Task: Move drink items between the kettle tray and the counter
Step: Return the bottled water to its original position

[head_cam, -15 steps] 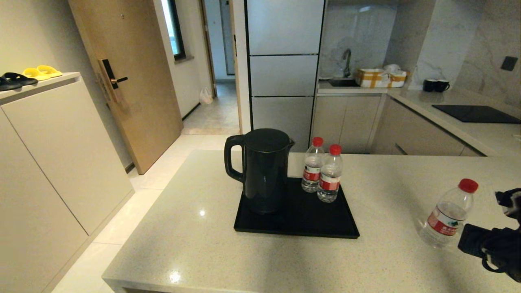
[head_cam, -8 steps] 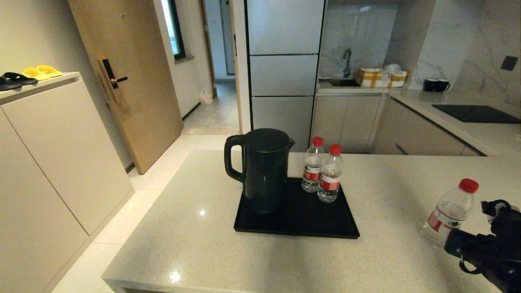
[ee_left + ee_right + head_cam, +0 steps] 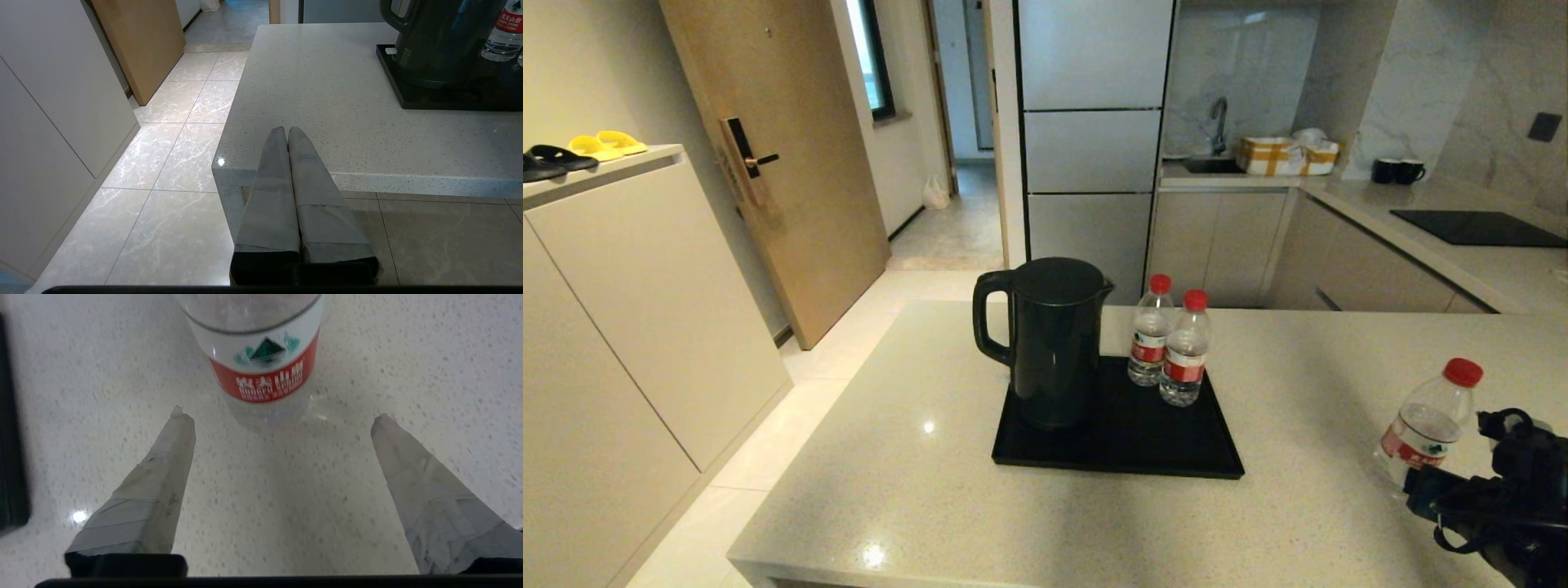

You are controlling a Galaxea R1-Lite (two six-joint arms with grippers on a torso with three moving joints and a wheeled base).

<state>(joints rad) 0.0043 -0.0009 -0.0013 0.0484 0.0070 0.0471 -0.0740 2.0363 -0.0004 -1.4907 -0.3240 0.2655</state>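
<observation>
Right wrist view showed the right claw (image 3: 278, 428) spread wide and empty, a water bottle (image 3: 261, 359) standing upright on the desk (image 3: 408, 355) straight ahead, just beyond its tips. The left claw (image 3: 288, 132) hung clenched, off the desk's near edge.

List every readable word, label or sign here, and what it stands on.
"农夫山泉", white on the red band of the lone bottle before the open right claw.
Smaller print below it: blurred.
Tray bottle label: red characters, too small.
Kettle: no visible text.
</observation>
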